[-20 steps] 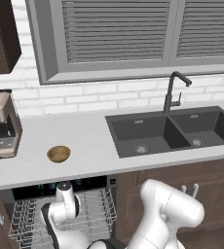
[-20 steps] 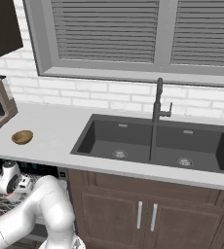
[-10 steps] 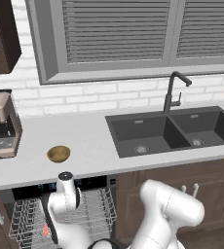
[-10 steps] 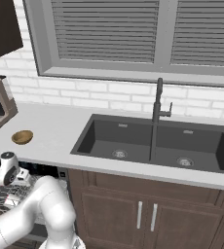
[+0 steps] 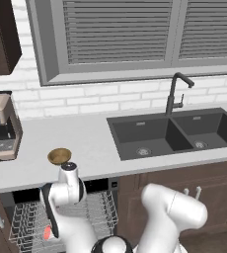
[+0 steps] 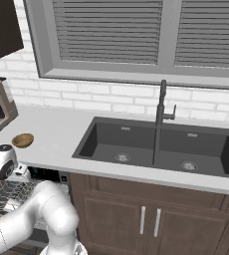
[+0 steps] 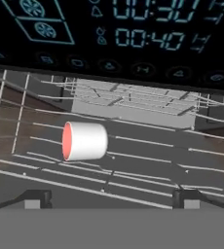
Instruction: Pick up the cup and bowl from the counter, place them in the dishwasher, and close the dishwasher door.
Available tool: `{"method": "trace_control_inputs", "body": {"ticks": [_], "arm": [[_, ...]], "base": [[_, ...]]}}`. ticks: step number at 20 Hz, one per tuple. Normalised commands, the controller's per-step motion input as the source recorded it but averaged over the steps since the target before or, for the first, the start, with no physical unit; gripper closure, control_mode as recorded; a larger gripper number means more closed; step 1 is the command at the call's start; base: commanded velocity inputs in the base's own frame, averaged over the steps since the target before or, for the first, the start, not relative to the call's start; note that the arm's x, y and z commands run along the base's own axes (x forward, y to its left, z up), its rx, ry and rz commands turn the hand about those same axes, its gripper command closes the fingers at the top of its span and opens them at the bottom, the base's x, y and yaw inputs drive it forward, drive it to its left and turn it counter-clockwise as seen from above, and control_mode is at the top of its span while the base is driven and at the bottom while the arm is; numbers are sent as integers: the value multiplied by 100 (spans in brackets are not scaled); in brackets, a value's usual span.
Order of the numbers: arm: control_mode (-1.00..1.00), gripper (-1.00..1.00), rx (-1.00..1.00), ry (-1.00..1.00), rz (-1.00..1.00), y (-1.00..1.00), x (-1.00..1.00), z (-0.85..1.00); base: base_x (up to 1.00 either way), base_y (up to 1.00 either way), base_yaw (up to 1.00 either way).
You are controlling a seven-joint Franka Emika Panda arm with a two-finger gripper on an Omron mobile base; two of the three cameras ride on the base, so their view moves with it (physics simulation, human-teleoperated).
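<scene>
The cup (image 7: 84,141) lies on its side in the dishwasher's wire rack (image 7: 148,146), red top facing 9 o'clock in the hand view. The fingers (image 7: 112,198) are spread wide open, holding nothing; the cup sits clear of them, just left of the view's centre. The bowl (image 5: 59,156) is up on the bench (image 5: 86,143).

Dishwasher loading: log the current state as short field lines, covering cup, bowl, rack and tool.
cup: lying on its side on the rack, red end showing, free of the tool
bowl: on the counter, left of the sink
rack: pulled out, white wire, below the control strip
tool: open, above the rack, holding nothing
</scene>
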Motion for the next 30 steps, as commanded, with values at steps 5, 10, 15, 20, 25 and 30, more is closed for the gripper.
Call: {"method": "trace_control_inputs", "body": {"ticks": [5, 10, 15, 20, 25, 30], "arm": [[-100, -100, 0, -3, -1, 0, -27, 89], [-100, -100, 0, -5, -2, -1, -23, 89], [-100, -100, 4, -4, -5, -15, 0, 96], [-100, -100, 4, 0, -10, -12, 6, 90], [-100, -100, 0, 9, -15, -29, 63, 22], [-100, -100, 0, 13, -15, -9, 80, 16]], "base": [[0, 0, 0], [0, 0, 0], [0, 0, 0], [0, 0, 0], [0, 0, 0], [0, 0, 0]]}}
